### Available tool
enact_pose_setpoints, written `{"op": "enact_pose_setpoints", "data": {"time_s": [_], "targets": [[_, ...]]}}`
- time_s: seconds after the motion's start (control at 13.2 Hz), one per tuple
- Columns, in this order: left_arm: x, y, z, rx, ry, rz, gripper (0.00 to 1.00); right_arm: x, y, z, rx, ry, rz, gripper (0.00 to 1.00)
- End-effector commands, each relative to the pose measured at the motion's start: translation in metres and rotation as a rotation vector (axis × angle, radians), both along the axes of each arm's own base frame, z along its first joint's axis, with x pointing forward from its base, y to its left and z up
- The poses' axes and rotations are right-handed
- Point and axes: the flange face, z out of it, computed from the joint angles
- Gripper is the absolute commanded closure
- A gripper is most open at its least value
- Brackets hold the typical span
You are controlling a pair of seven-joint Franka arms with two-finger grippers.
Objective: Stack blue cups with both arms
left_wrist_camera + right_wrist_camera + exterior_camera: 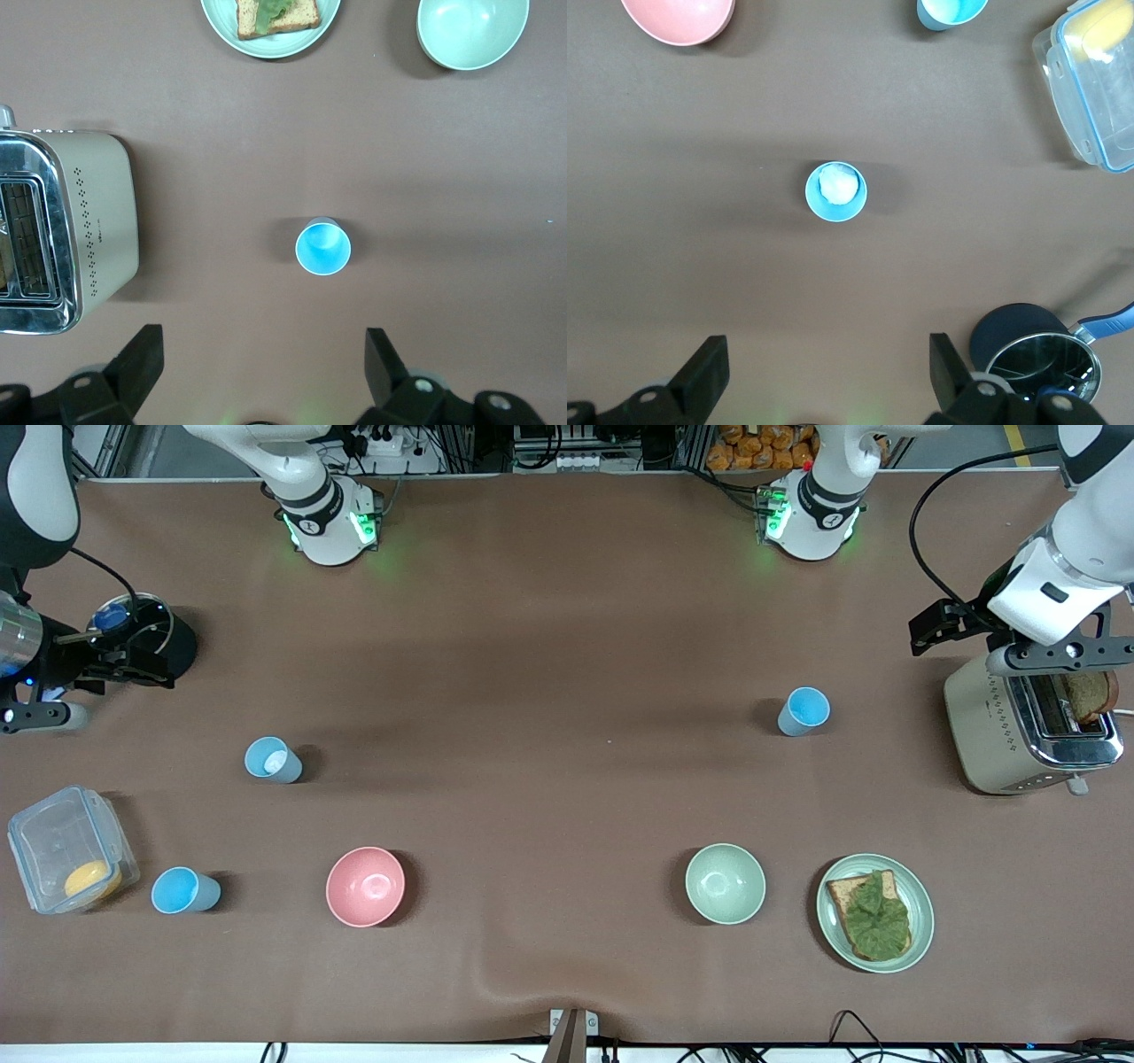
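So both tools are up in the air with fingers spread wide and nothing in them. The left tool point(261, 372) hangs over bare brown worktop point(549, 646) at the left arm's end, looking straight down at a brighter blue cup point(323, 248) that stands upright on its own, well apart from everything. Beside that cup, toward the left arm's end, sits a beige toaster point(66, 230) with a slice of toast point(1091, 695) sticking out of a slot. Nearer the front camera than that cup are a pale green bowl point(472, 31) and a green plate point(270, 40) carrying bread topped with lettuce point(276, 12). The right tool point(824, 376) hovers over the worktop at the right arm's end, above the paler blue cup point(836, 191), the one with a white spot inside, also upright and alone. Close by is a small black pot point(1028, 350) with a glass lid. Nearer the front camera sit a pink bowl point(678, 18), a third blue cup point(951, 11), and a clear lidded container point(1090, 80) with something yellow inside, just beside that third cup.
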Motion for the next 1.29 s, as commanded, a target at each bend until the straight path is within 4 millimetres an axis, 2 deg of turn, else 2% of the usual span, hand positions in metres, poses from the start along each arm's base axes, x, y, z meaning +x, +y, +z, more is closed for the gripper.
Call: {"op": "enact_pose_setpoints", "data": {"time_s": [0.0,0.61,0.76,1.06,1.22], "targets": [[-0.004,0.001,0.003,-0.002,0.023,0.001,0.0,-0.001,-0.002,0.0,-0.016,0.006,-0.003,0.0],[0.009,0.001,0.007,-0.001,0.024,0.017,0.0,-0.001,-0.004,0.0,-0.016,0.006,-0.004,0.0],[0.013,0.009,0.01,-0.002,0.021,0.036,0.0,-0.001,-0.003,0.0,-0.016,0.006,-0.003,0.0],[0.016,0.016,0.03,-0.003,-0.024,0.103,0.0,-0.001,-0.003,0.0,-0.016,0.006,-0.003,0.0],[0.018,0.016,0.03,0.007,-0.026,0.09,0.0,-0.001,-0.004,0.0,-0.016,0.006,-0.004,0.0]]}}
